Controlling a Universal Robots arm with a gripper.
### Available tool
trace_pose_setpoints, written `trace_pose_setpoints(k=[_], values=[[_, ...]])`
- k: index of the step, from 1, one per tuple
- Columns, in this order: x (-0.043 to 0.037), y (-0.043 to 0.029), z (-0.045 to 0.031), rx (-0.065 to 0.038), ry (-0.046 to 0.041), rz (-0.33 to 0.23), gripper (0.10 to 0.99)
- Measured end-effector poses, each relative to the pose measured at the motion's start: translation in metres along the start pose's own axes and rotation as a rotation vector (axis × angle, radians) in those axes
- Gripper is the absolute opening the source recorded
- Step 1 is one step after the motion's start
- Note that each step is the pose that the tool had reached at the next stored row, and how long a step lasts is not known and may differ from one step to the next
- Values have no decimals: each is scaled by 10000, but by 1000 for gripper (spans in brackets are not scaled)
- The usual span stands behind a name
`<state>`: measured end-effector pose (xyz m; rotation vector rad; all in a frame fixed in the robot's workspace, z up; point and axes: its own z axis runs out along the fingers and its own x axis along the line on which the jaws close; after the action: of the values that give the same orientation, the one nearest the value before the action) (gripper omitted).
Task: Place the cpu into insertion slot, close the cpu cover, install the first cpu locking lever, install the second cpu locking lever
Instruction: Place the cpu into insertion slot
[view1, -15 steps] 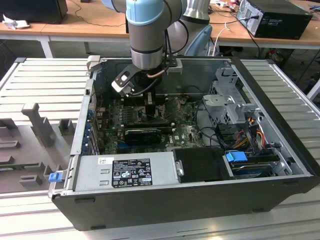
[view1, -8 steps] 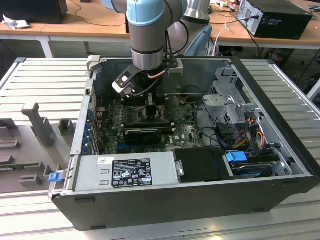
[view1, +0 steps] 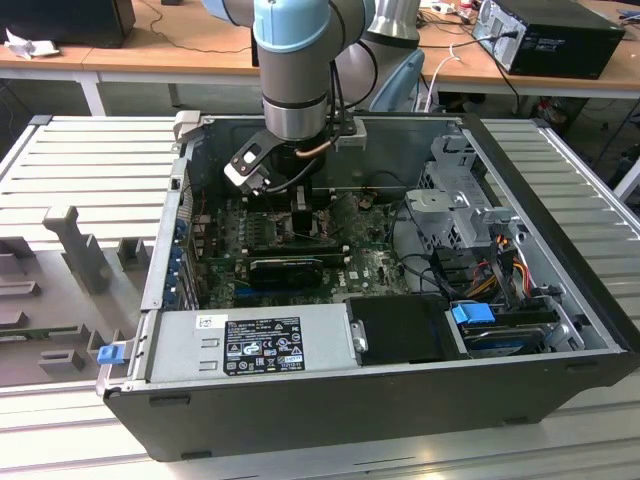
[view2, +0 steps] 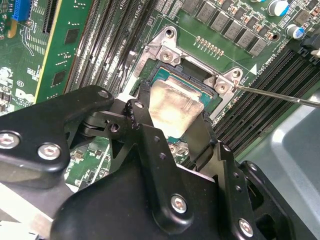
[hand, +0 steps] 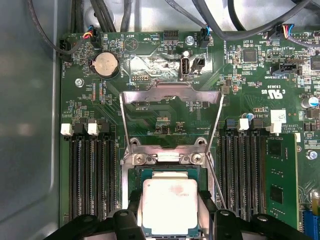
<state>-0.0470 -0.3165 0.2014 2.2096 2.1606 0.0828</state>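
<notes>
Exterior view, L to R: grey fixture tray (view1: 60, 270) on ribbed table (view1: 100, 160); open PC case (view1: 330, 400) w/ PSU (view1: 250, 345) at near wall; arm (view1: 292, 70) hangs over mainboard (view1: 380, 265), just beside black finned card (view1: 288, 267); drive cage (view1: 455, 205) and cable bundle (view1: 500, 260) at the exterior view's right, well apart from arm.

In both wrist views the gripper (view2: 172, 117) is closed to chip width on the cpu (hand: 170, 205), fingers (hand: 134, 202) against two opposite edges. The cpu lies inside the insertion slot (hand: 167, 158); full seating cannot be told. The cpu cover (hand: 172, 93) stands swung open. Lever rod (view2: 280, 95) runs beside slot. Memory slots (hand: 92, 175) flank it.
</notes>
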Motion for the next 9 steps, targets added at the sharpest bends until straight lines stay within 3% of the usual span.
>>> trace_pose_setpoints(k=[1,2,9], values=[[0,0,0,0,0,0,596],[0,0,0,0,0,0,663],[0,3,-48,0,0,1,663]])
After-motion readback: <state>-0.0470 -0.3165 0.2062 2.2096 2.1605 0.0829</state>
